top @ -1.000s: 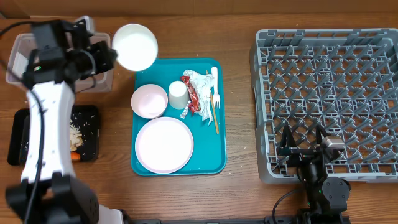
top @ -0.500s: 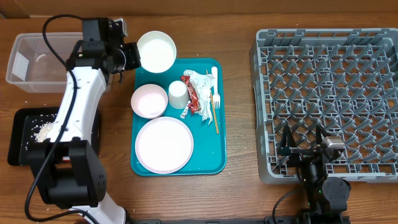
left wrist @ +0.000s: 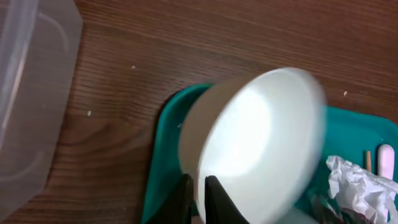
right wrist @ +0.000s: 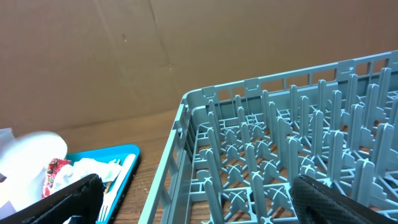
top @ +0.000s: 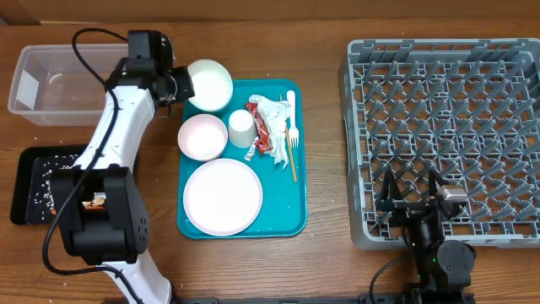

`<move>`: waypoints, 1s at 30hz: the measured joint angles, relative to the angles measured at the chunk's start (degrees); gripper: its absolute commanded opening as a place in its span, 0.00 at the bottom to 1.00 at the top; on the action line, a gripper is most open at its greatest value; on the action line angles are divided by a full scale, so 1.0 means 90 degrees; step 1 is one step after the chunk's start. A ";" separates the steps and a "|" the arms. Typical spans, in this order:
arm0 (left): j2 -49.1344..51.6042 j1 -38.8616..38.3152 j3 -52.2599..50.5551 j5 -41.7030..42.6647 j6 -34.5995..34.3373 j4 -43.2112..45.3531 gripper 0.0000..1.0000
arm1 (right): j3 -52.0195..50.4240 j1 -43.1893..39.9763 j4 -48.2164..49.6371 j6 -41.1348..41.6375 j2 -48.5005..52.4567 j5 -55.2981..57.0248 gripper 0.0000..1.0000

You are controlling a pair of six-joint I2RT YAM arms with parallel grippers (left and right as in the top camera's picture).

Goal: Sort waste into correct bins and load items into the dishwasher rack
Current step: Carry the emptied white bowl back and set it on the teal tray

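Note:
My left gripper point(top: 180, 84) is shut on the rim of a white bowl point(top: 210, 84) and holds it tilted over the back left corner of the teal tray point(top: 297, 181); the left wrist view shows the bowl point(left wrist: 261, 143) pinched between my fingers point(left wrist: 198, 198). On the tray lie a second bowl point(top: 202, 136), a cup point(top: 241, 128), a large plate point(top: 223, 196), crumpled napkins point(top: 274, 114) with a red wrapper point(top: 258, 127), and a white fork point(top: 293, 114). The clear tub point(top: 51, 84) and black tray point(top: 29, 186) with scraps are at left. My right gripper point(top: 412, 192) is open over the grey rack point(top: 447, 127).
A thin wooden stick point(top: 292, 160) lies on the teal tray beside the fork. An orange carrot piece point(top: 99, 201) shows by the black tray, partly hidden by my left arm. Cardboard walls stand behind the table.
My left arm has carried the white bowl from beside the clear tub rightward and down to the teal tray's back left corner, tilting it. The right arm has not moved.

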 measured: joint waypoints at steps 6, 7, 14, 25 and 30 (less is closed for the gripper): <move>0.0070 -0.0185 0.0000 -0.0005 -0.0017 0.0049 0.14 | 0.0000 0.0000 -0.0002 0.0002 0.0000 -0.0002 1.00; 0.0070 -0.0204 0.0000 -0.0002 -0.0019 0.0049 0.13 | 0.0000 0.0000 -0.0002 0.0002 0.0000 -0.0002 1.00; 0.0070 -0.0214 0.0124 0.0041 -0.0046 -0.0556 0.30 | 0.0000 0.0000 0.0000 0.0000 0.0000 -0.0002 1.00; -0.0410 -0.0214 0.1603 0.1384 0.0175 -0.2667 0.95 | 0.0000 0.0002 0.0002 0.0000 0.0000 0.0000 1.00; -0.0646 -0.0214 0.1681 0.2152 0.0168 -0.3196 1.00 | 0.0000 0.0000 -0.0002 0.0000 0.0000 -0.0002 1.00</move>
